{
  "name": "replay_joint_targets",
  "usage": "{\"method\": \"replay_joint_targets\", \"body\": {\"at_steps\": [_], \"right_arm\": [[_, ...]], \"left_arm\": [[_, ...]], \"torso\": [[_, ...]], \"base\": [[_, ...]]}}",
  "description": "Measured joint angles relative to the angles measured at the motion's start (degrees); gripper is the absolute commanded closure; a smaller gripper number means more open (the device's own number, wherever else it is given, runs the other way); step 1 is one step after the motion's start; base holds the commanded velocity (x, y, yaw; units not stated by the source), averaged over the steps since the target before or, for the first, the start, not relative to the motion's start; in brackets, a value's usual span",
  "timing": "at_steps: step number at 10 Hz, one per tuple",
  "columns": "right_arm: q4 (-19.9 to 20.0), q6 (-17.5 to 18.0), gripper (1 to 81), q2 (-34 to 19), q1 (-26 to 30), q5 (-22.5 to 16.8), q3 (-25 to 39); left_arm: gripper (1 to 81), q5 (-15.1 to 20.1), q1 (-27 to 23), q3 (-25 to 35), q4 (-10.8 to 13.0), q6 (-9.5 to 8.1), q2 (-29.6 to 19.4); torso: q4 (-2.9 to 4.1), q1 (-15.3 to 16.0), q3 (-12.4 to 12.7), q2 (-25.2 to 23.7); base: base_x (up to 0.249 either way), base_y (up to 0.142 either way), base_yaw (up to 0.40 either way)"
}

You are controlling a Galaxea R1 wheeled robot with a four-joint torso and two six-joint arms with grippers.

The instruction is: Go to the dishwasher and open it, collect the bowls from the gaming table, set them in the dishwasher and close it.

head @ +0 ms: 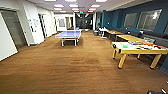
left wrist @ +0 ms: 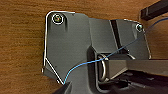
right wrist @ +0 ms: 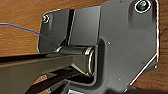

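Setting: wide room with a wood floor (head: 75, 70); a blue ping-pong table (head: 68, 34) far ahead.
Gaming worktop (head: 140, 48): yellow-legged, white-topped, with colourful boxes, well apart from both arms.
Bowls: a small green patch (head: 125, 46) on that worktop may be one; too blurred to be sure.
Jaws: cannot tell whether either pair is released or clenched.
Handling: plastic bowls are probably light, stiff and slick; take them by the rim.
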Motion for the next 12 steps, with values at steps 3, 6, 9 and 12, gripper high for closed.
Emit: {"method": "replay_joint_targets", "body": {"at_steps": [3, 6, 9, 12], "right_arm": [[0.0, 0.0, 1.0, 1.44, 0.05, 0.13, -1.38], [-0.46, 0.0, 1.0, 2.29, 0.22, 0.13, -4.22], [-1.18, -0.01, 1.0, 3.91, 0.22, 0.18, -4.86], [-1.16, 0.0, 1.0, 3.34, 0.05, 0.22, -6.13]], "left_arm": [[1.0, 0.0, 0.0, -0.78, 0.02, -0.02, 0.69], [1.0, 0.0, -0.02, -0.78, 0.02, 0.0, 1.13], [1.0, -0.02, 0.0, -0.78, 0.02, 0.0, 1.02], [1.0, 0.02, -0.13, -0.78, 0.02, -0.02, 1.11]], "torso": [[0.0, 0.0, 0.0, 0.0], [0.0, 0.02, 0.0, 0.02], [0.0, 0.05, 0.0, 0.02], [0.0, 0.05, 0.0, 0.02]], "base": [[0.269, 0.0, 0.0], [0.272, 0.0, 0.0], [0.272, 0.0, 0.0], [0.272, 0.0, 0.0]]}}
